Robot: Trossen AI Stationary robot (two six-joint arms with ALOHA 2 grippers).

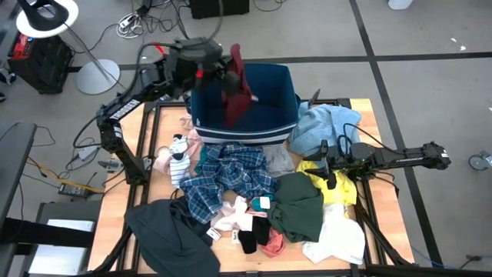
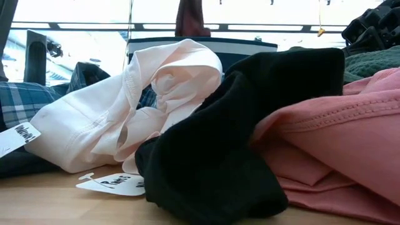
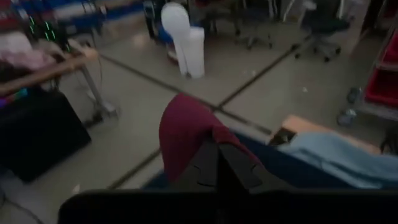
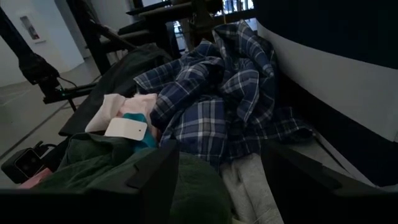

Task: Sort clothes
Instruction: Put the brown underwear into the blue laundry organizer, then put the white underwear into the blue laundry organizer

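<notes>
My left gripper [image 1: 227, 77] reaches over the navy bin [image 1: 286, 81] at the table's far edge, shut on a maroon garment [image 1: 239, 94] that hangs over the bin's opening. The same garment [image 2: 191, 19] shows above the bin in the low view. The other clothes lie heaped on the table: blue plaid [image 1: 231, 175], light blue [image 1: 327, 125], yellow [image 1: 338, 188], dark green [image 1: 296, 208], white [image 1: 338, 240], dark grey [image 1: 165, 231], pale pink [image 1: 231, 215], black [image 1: 250, 237]. My right gripper [image 1: 327, 168] rests open at the right, by the yellow and green pieces. My left gripper pinches a bunched fold of the maroon garment [image 3: 186, 127] between its two shut fingers [image 3: 219, 167]. The cloth arches over the fingertips. The fingers come nearly level from the table's left side. The garment hangs slack below them, lifted clear of the table, its lower end [image 1: 234, 117] over the bin's inside.
In the right wrist view the plaid shirt [image 4: 217, 99] and the dark green garment [image 4: 99, 165] lie just ahead of the open fingers, with the bin's wall [image 4: 336, 68] beside them. A paper tag [image 2: 112, 183] lies on the bare wood at the table's near edge.
</notes>
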